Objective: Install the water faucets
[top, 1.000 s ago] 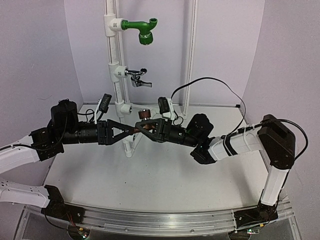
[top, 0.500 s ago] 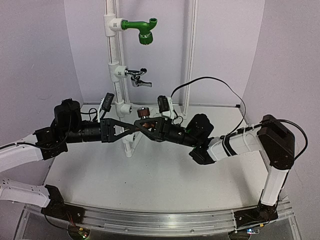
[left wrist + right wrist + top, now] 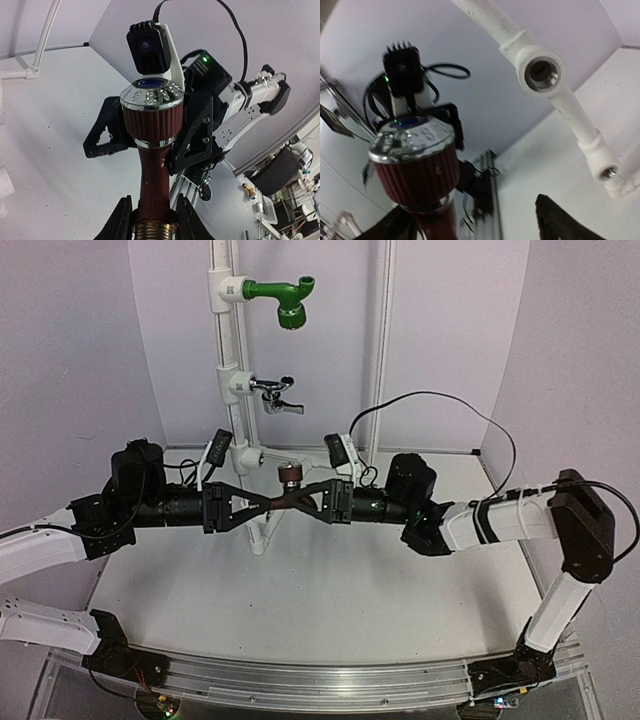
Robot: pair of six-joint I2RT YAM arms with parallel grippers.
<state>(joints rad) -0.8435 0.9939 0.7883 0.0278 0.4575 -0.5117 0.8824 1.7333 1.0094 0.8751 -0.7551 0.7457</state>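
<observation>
The dark reddish-brown faucet (image 3: 291, 487) hangs in mid-air in front of the white pipe stand (image 3: 232, 390), its round knob (image 3: 152, 111) on top. My left gripper (image 3: 270, 503) is shut on its collar just above the brass thread (image 3: 154, 232), with a finger (image 3: 121, 221) on each side. From the right, my right gripper (image 3: 308, 499) stands open around the faucet's body, its fingers (image 3: 559, 220) spread and apart from it. The chrome faucet (image 3: 276, 395) sits screwed into the stand's middle tee.
A green elbow piece (image 3: 285, 295) sticks out of the top tee. In the right wrist view a lower white tee (image 3: 539, 73) shows an open socket. A second thin white pole (image 3: 382, 350) stands behind, and a black cable (image 3: 440, 405) loops over the right arm.
My left gripper closed on the brown faucet's threaded end. My right gripper opened off the faucet, and its arm drew back to the right.
</observation>
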